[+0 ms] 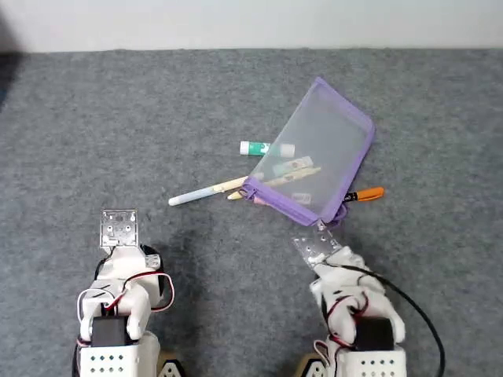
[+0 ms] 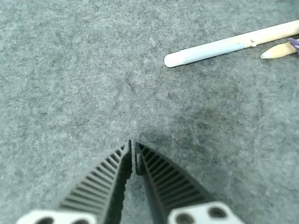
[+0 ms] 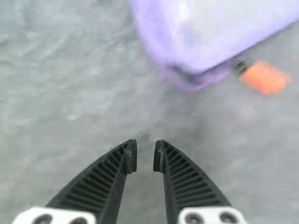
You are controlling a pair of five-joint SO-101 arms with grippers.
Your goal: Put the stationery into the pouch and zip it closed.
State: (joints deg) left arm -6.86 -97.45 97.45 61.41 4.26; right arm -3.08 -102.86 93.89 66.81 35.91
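Note:
A translucent purple pouch point(image 1: 318, 149) lies tilted at mid-table, its mouth edge toward the arms. Partly under or inside it are a green-and-white stick point(image 1: 266, 148) and a cream pen point(image 1: 277, 182). A pale blue and cream pen point(image 1: 206, 192) pokes out to its left, and an orange marker point(image 1: 365, 194) lies at its right corner. My left gripper point(image 1: 118, 228) rests on the mat short of the pens, shut and empty point(image 2: 133, 150); the blue pen point(image 2: 233, 43) lies ahead of it. My right gripper point(image 1: 317, 247) sits just before the pouch corner point(image 3: 210, 42), slightly open with nothing between its fingers point(image 3: 145, 156), the orange marker point(image 3: 264, 77) beyond.
Grey felt mat point(image 1: 118, 118) covers the table, with open room to the left and behind the pouch. A pale wall runs along the far edge.

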